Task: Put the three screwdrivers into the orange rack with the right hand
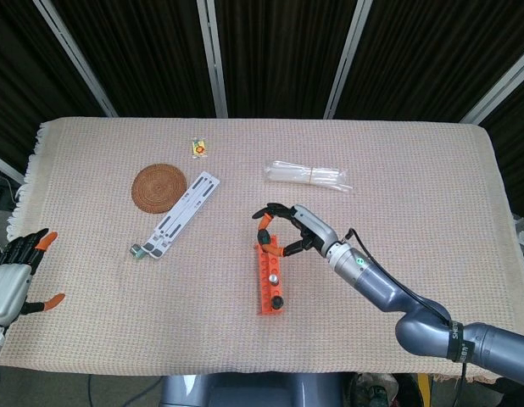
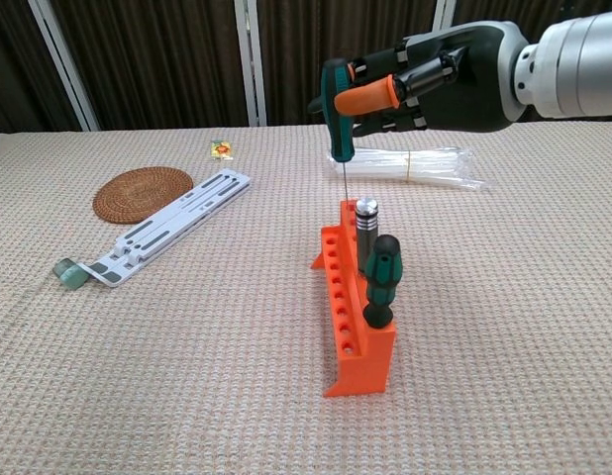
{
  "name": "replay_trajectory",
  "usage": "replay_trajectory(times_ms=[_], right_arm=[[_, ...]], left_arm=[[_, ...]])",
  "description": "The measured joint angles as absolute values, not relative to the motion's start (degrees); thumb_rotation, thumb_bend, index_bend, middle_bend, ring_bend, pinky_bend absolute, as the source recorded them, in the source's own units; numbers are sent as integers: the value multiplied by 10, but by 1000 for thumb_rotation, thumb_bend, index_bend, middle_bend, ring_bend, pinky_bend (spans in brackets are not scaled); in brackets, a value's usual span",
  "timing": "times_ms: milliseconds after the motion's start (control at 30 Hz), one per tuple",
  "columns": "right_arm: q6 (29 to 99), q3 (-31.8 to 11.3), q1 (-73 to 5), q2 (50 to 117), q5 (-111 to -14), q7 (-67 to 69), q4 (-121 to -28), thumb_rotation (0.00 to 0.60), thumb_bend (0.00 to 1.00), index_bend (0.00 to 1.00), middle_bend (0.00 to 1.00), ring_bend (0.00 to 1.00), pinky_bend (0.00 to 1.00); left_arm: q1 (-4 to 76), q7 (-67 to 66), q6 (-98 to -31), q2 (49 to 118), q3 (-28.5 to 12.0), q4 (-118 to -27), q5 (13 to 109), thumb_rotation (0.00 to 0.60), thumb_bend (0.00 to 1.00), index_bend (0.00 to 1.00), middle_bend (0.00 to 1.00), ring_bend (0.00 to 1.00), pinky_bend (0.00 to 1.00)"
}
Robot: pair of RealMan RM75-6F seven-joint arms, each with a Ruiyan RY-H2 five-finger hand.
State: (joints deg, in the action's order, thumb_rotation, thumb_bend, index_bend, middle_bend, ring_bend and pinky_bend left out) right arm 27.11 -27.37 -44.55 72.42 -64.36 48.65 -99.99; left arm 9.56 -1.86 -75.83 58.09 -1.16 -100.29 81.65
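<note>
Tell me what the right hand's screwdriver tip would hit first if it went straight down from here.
Probably the far end of the orange rack. The right hand holds the screwdriver upright there, behind the silver-handled one, though depth is unclear.

text: none legible | right arm (image 1: 453, 332): lettering too small

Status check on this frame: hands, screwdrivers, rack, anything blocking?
Right hand holds third screwdriver upright, tip over far end of rack. Two screwdrivers already seated. Left hand open, idle at table edge. Nothing blocking.
</note>
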Motion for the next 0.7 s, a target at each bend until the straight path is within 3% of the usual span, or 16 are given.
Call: replay_trajectory(times_ms=[700], right_arm=[[262, -262, -455, 735, -619, 475, -975, 600, 398, 669, 231, 0, 0]], left_arm=[[96, -19, -756, 582, -11, -1001, 813, 600, 153, 13, 0, 0, 0]])
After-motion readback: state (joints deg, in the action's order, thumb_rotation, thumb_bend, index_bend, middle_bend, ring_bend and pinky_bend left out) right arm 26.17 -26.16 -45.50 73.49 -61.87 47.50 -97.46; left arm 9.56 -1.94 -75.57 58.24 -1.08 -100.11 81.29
